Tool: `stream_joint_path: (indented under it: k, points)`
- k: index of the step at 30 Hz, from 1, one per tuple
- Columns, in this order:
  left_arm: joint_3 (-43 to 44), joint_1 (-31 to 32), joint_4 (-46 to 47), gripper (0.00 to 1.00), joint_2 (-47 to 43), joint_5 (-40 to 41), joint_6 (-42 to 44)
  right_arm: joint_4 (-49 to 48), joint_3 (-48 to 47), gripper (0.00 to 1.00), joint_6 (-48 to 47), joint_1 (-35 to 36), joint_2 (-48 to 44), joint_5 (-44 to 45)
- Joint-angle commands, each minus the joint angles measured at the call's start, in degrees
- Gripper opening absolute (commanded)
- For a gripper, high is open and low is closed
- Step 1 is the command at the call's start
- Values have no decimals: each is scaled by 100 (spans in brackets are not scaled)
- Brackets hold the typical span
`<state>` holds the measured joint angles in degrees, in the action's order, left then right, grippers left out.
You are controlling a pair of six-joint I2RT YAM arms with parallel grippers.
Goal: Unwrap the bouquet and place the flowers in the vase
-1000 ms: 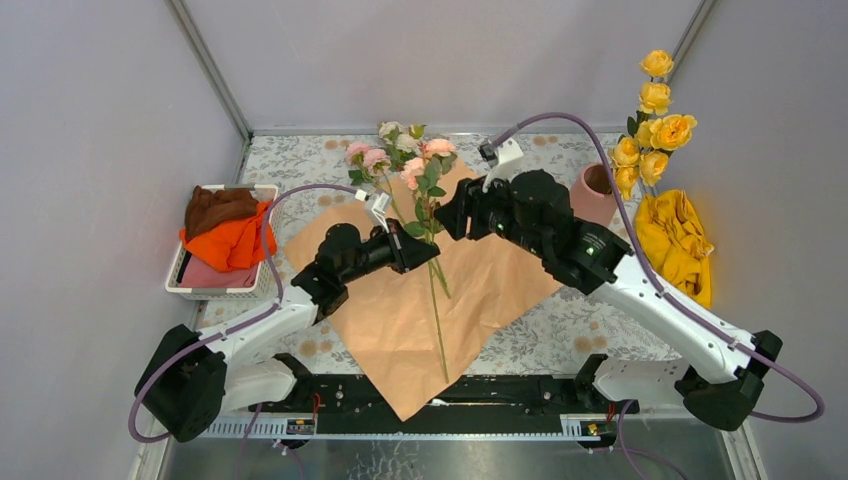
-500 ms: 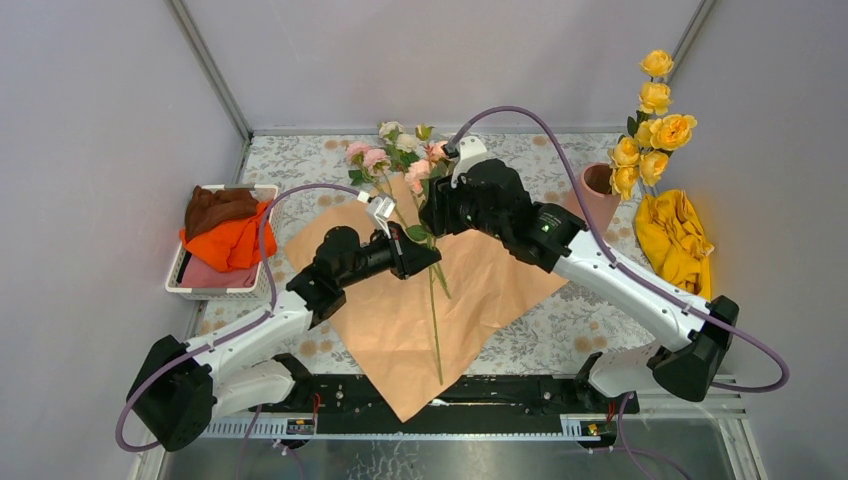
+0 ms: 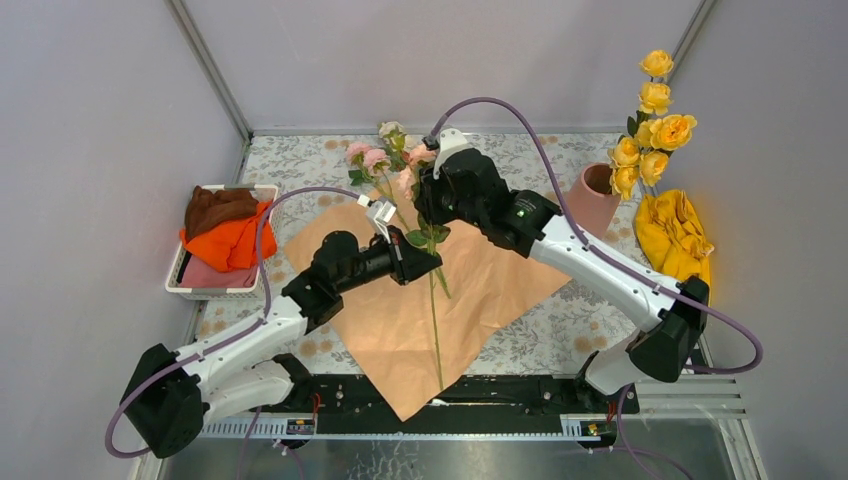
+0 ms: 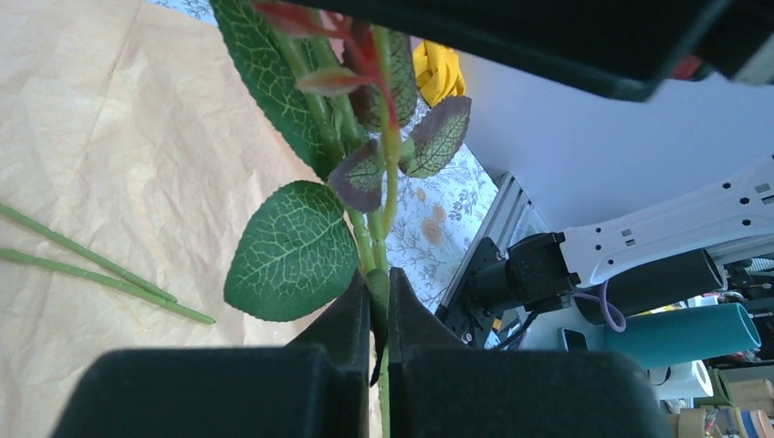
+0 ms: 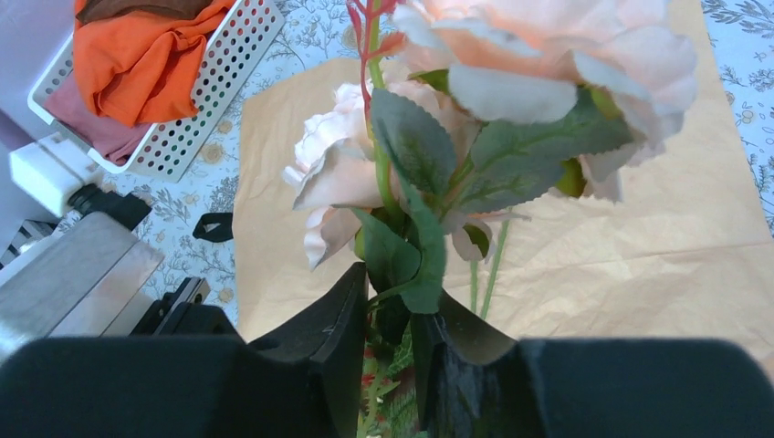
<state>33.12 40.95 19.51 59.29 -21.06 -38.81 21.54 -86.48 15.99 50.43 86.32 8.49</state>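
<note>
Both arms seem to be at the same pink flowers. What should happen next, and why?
Probably the right tool should close firmly on the long green stem of the pink artificial roses, just under the blooms. Its jaws straddle that stem, but a firm grip isn't clear. The left tool is clamped lower on it, and the tall matte pink vase stands off to the right.

White basket [image 3: 212, 293] of cloths, yellow cloth [image 3: 676, 238]
</note>
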Motion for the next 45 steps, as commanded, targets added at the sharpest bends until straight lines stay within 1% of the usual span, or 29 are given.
stream_joint_path:
  k: [1,5,6,9,10,11,12,15,17,19,21,23,24,30,34,40,42,43,45]
  points:
    - [376,171,-51,0,-278,-54,271,-102,-328,29,-15,15,157,74]
    - [398,202,-178,0,-469,-37,306,-106,-347,23,-12,19,198,89]
    - [397,211,-190,0,-495,-16,304,-104,-364,20,-8,19,208,102]
    - [395,220,-262,0,-553,14,304,-104,-437,4,-12,19,210,155]
    - [390,219,-278,2,-568,34,294,-106,-473,0,-15,19,202,173]
    - [374,219,-287,4,-580,47,284,-102,-506,0,-34,21,193,189]
    - [359,218,-289,7,-591,73,279,-83,-547,0,-51,19,178,207]
    - [327,221,-305,20,-624,115,248,-21,-693,0,-109,21,124,216]
    - [356,216,-362,31,-649,154,234,1,-745,0,-162,19,16,256]
    - [420,220,-491,46,-686,230,252,65,-840,0,-227,19,-85,318]
    - [495,221,-725,57,-747,522,276,139,-945,0,-308,20,-212,405]
    - [550,216,-976,64,-811,847,290,172,-1047,0,-438,22,-356,519]
    - [566,220,-1092,65,-839,979,308,175,-1093,0,-518,19,-428,591]
    - [541,220,-1269,68,-927,1204,266,179,-1490,0,-1042,19,-808,1161]
    - [514,218,-1294,68,-952,1285,249,-135,-1602,0,-1513,23,-1169,1622]
    - [486,220,-1250,68,-923,1258,255,-1453,-1118,0,-2685,19,-2037,2173]
    - [437,216,-1139,68,-860,1226,219,-1988,-971,0,-3132,19,-2324,2304]
    - [419,216,-1070,68,-820,1194,193,-2450,-892,0,-3385,19,-2444,2350]
    - [412,216,-965,68,-742,1126,160,-2939,-852,0,-3838,21,-2587,2367]
